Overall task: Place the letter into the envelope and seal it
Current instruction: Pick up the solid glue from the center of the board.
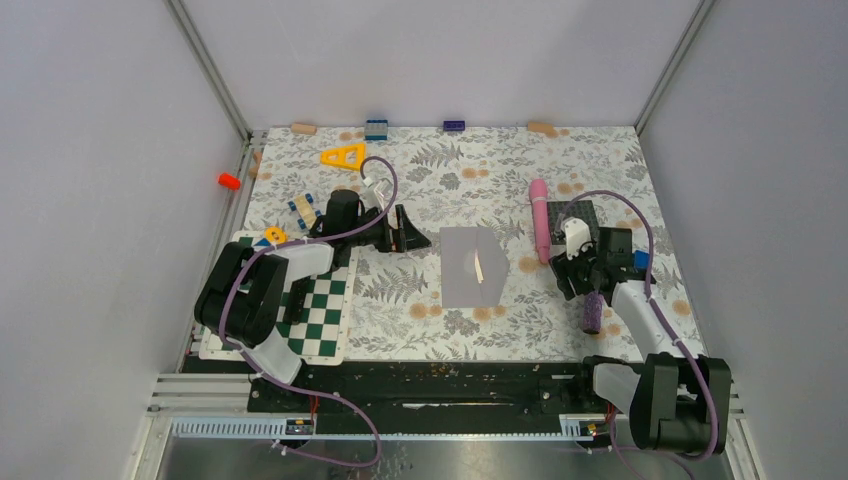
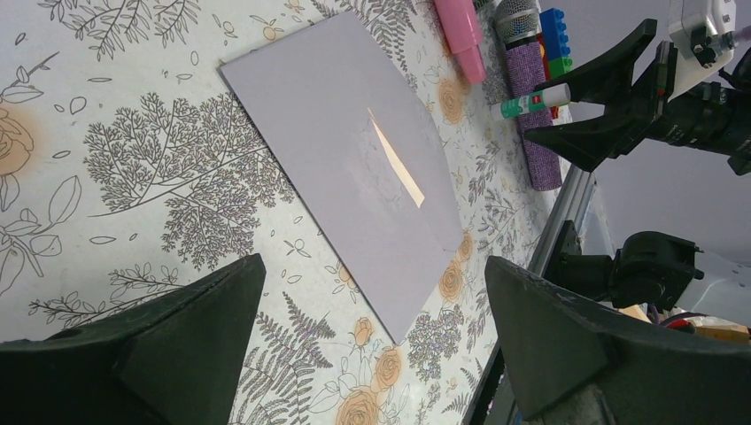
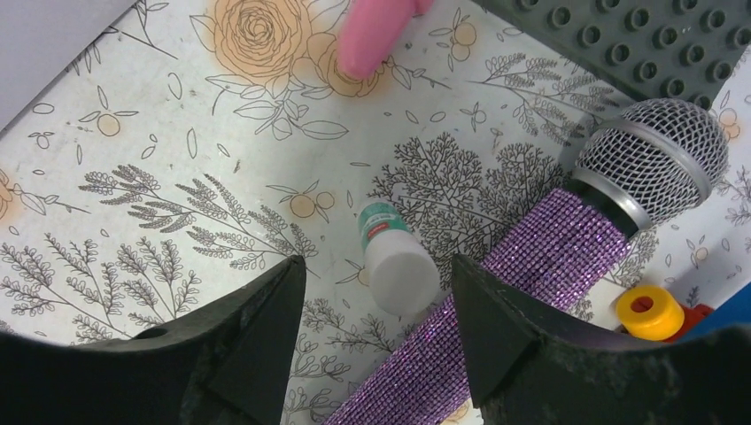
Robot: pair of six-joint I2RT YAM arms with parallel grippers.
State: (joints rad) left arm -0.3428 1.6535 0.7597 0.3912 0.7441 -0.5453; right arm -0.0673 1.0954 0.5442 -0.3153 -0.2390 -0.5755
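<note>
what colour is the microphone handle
The microphone handle is glittery purple, clearest in the right wrist view.

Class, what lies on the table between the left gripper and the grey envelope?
Nothing: only bare floral cloth lies between the left gripper and the envelope, clearest in the top view.

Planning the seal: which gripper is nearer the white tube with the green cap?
Right. The right gripper hangs open just over the tube; the left gripper sits on the envelope's far side, well away.

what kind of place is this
Probably a robot test cell: plain grey walls box in a floral table, with random props like a glitter microphone and chessboard mat.
</note>
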